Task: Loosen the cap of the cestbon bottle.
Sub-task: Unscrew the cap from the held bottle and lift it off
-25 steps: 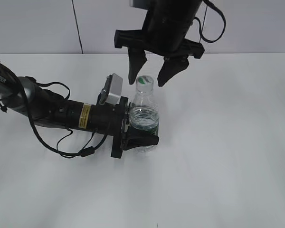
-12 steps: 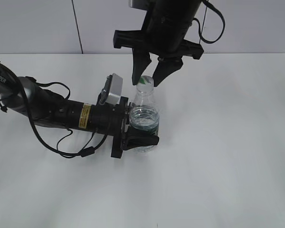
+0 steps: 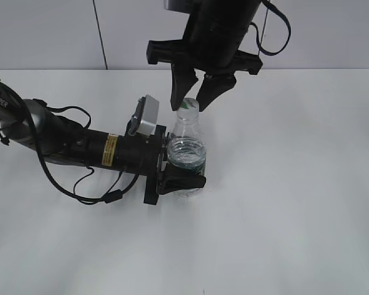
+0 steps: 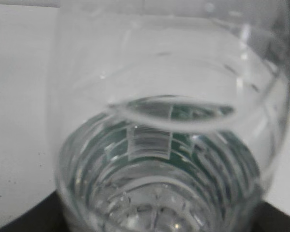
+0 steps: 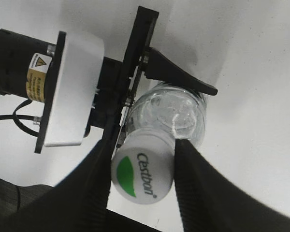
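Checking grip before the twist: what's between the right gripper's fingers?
The cap of the bottle sits between the right gripper fingers, clearest in the right wrist view.

Upright cestbon bottle (image 3: 186,153), white cap (image 3: 187,105) on

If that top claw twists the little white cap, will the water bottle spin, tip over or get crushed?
Probably not spin or tip: the left gripper clamps the cestbon bottle low around its body. Its thin clear plastic may dent somewhat under the squeeze. The cap looks smooth on top, so the right gripper, pinching its sides, might slip.
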